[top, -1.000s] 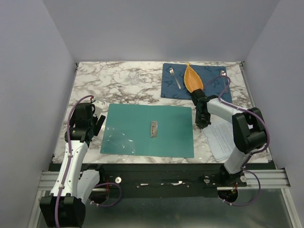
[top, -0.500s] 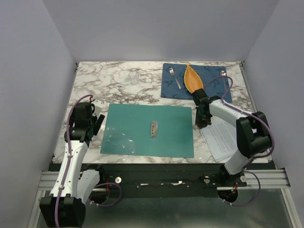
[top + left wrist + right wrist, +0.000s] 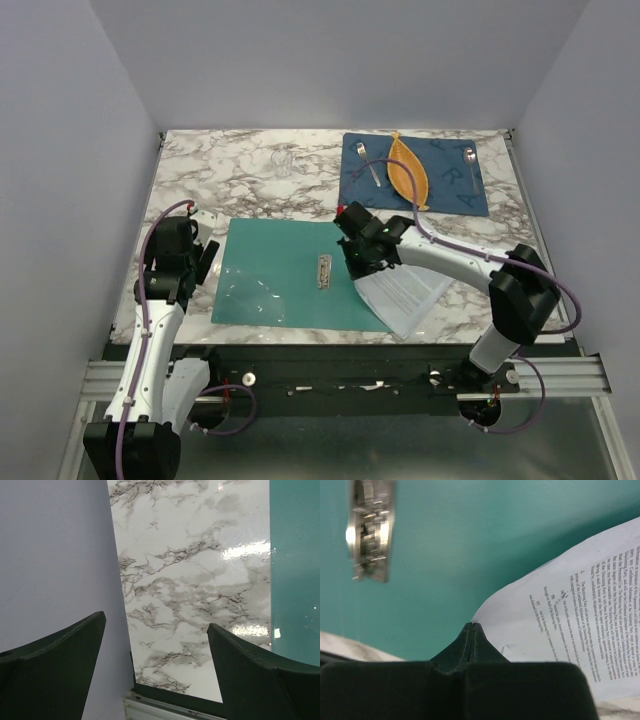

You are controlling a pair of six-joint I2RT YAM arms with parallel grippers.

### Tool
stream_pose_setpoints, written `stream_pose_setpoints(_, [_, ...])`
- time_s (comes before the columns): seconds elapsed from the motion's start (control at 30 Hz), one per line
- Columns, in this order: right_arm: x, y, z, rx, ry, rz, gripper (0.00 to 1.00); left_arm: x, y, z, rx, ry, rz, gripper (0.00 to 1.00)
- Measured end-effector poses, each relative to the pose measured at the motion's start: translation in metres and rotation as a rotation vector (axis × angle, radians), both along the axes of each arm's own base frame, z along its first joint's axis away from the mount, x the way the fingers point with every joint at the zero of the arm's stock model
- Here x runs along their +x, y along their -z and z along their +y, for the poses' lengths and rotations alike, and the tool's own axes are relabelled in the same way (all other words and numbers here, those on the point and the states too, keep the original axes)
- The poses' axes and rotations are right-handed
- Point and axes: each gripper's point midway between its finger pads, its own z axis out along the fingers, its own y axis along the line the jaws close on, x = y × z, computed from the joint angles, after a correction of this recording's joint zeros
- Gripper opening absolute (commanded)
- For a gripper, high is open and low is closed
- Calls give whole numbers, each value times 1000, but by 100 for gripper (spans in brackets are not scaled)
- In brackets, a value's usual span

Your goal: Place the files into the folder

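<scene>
The teal folder (image 3: 290,270) lies open and flat at the table's middle, with a small metal clip (image 3: 324,271) at its centre. My right gripper (image 3: 357,262) is shut on a corner of the files (image 3: 405,291) and holds them over the folder's right part. In the right wrist view the jaws are pressed together on the sheet's corner (image 3: 473,626), the printed files (image 3: 570,630) trail to the right, and the clip (image 3: 370,527) is at upper left. My left gripper (image 3: 205,262) is open and empty beside the folder's left edge; the left wrist view shows the folder (image 3: 295,565) at right.
A dark blue placemat (image 3: 420,175) at the back right holds an orange leaf-shaped dish (image 3: 407,170) and a fork and a spoon. A clear glass (image 3: 283,162) stands at the back centre. The table's near edge is some way from both grippers.
My right gripper has moved left from the table's right side, dragging the files with it onto the folder's right part. The left arm has not moved.
</scene>
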Motion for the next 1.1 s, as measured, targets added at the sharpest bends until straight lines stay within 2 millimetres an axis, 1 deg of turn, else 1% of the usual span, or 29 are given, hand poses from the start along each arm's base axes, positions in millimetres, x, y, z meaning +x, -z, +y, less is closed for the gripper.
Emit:
stream_pose_setpoints(0.03, [-6, 0, 17, 9, -55, -1, 0, -1, -1, 0, 2, -2, -4, 99])
stream_pose_setpoints(0.1, [-17, 1, 44, 19, -143, -4, 0, -1, -3, 1, 7, -4, -9, 99])
stream_pose_setpoints(0.2, [-33, 7, 71, 17, -243, 7, 1, -3, -5, 2, 12, -8, -15, 99])
stream_pose_setpoints(0.23, [-39, 10, 78, 18, -274, 15, 23, -3, -5, 3, 14, -9, -16, 99])
stream_pose_setpoints(0.27, [-44, 12, 83, 18, -295, 23, 43, -4, -6, 3, 17, -10, -18, 99])
stream_pose_setpoints(0.3, [-47, 14, 87, 18, -308, 30, 60, -4, -6, 3, 17, -11, -20, 99])
stream_pose_setpoints(0.33, [-49, 16, 90, 19, -315, 36, 84, -4, -7, 3, 18, -11, -22, 99])
stream_pose_setpoints(0.37, [-49, 16, 91, 21, -323, 37, 95, -4, -7, 3, 18, -11, -22, 99])
stream_pose_setpoints(0.4, [-50, 16, 91, 22, -322, 41, 100, -4, -7, 4, 20, -12, -23, 99])
stream_pose_setpoints(0.47, [-49, 10, 92, 33, -323, 28, 100, -5, -7, 4, 23, -13, -22, 99])
stream_pose_setpoints(0.53, [-46, -3, 90, 61, -311, 3, 100, -5, -8, 5, 28, -17, -21, 99])
stream_pose_setpoints(0.6, [-41, -23, 86, 112, -281, -29, 100, -5, -8, 6, 30, -19, -21, 99])
stream_pose_setpoints(0.67, [-26, -45, 73, 175, -210, -69, 96, -5, -8, 6, 32, -21, -21, 99])
stream_pose_setpoints(0.7, [-15, -54, 61, 204, -156, -89, 93, -5, -8, 6, 33, -22, -21, 99])
stream_pose_setpoints(0.73, [-1, -61, 45, 230, -90, -113, 81, -5, -8, 7, 33, -22, -20, 99])
stream_pose_setpoints(0.77, [14, -64, 25, 252, -15, -133, 74, -5, -8, 7, 34, -23, -18, 99])
stream_pose_setpoints(0.8, [27, -65, 2, 268, 65, -144, 71, -6, -7, 7, 35, -24, -16, 99])
stream_pose_setpoints(0.83, [37, -62, -21, 270, 144, -148, 68, -6, -7, 7, 35, -24, -15, 99])
stream_pose_setpoints(0.9, [49, -48, -67, 244, 302, -140, 70, -6, -6, 7, 35, -24, -10, 99])
stream_pose_setpoints(0.93, [50, -39, -86, 222, 362, -125, 70, -7, -6, 7, 35, -24, -9, 99])
stream_pose_setpoints(1.0, [50, -22, -114, 183, 453, -93, 70, -7, -6, 7, 35, -24, -7, 99])
stream_pose_setpoints(1.1, [48, -5, -143, 155, 539, -58, 70, -8, -5, 7, 35, -24, 0, 99])
